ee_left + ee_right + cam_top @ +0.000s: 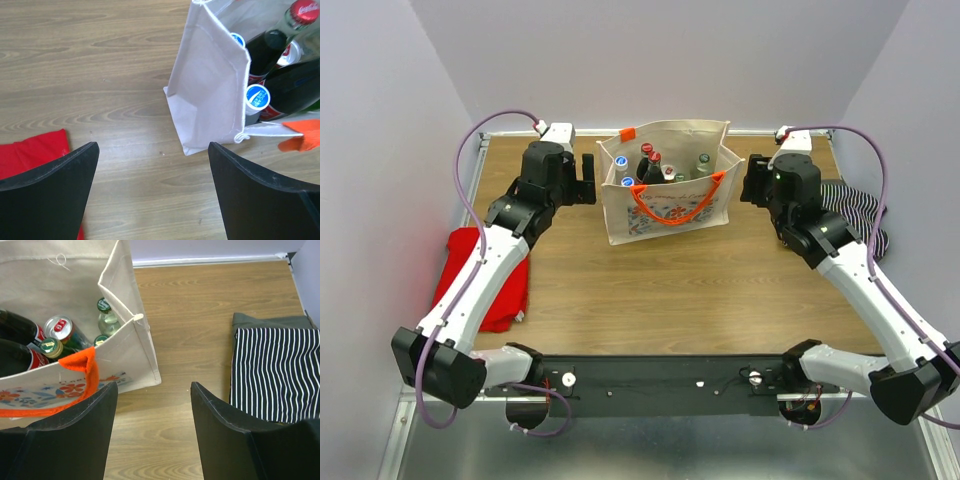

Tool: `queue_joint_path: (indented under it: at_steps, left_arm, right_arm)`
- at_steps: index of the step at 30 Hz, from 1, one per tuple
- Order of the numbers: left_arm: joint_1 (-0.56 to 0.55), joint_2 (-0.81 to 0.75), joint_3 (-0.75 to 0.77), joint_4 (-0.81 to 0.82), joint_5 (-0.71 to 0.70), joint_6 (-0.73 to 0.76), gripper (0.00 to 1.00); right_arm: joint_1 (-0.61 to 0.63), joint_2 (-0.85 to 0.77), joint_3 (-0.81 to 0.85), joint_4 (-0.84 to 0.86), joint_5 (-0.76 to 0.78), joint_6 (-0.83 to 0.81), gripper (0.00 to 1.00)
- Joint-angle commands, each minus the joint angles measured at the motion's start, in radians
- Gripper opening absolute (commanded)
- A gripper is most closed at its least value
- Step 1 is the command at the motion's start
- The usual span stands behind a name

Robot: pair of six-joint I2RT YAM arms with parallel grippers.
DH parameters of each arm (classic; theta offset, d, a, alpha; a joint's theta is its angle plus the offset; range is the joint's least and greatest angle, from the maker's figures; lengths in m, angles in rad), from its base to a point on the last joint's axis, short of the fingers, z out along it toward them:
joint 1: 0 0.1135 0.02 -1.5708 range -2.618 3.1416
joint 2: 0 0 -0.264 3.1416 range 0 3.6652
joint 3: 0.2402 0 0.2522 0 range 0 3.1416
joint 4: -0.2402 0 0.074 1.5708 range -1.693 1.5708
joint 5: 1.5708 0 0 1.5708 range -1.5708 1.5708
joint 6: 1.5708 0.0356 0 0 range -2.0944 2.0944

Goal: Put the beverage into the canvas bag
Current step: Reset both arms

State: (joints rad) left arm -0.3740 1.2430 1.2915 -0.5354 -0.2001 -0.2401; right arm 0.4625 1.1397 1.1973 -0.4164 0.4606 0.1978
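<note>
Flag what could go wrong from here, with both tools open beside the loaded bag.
1. The left tool sits close to the canvas bag's soft end wall; a swing inward could shove or tip it, knocking the tall bottles together.
2. The orange handle droops near the right tool; a finger could snag it and drag the bag.

Red cloth (508, 298) at table's (670, 290) left edge; striped cloth (852, 203) far right.
</note>
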Motion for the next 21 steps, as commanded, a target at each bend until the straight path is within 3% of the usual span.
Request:
queue_joint_path:
  at_steps: [1, 21]
  left_arm:
    - [0.003, -0.053, -0.046, 0.057, -0.038, 0.016, 0.99]
    - [0.003, -0.122, -0.135, 0.124, -0.044, 0.038, 0.99]
  right_arm:
    - [-0.005, -0.032, -0.030, 0.025, -0.005, 0.003, 0.68]
    - [-0.007, -0.069, -0.080, 0.027, 0.004, 0.026, 0.68]
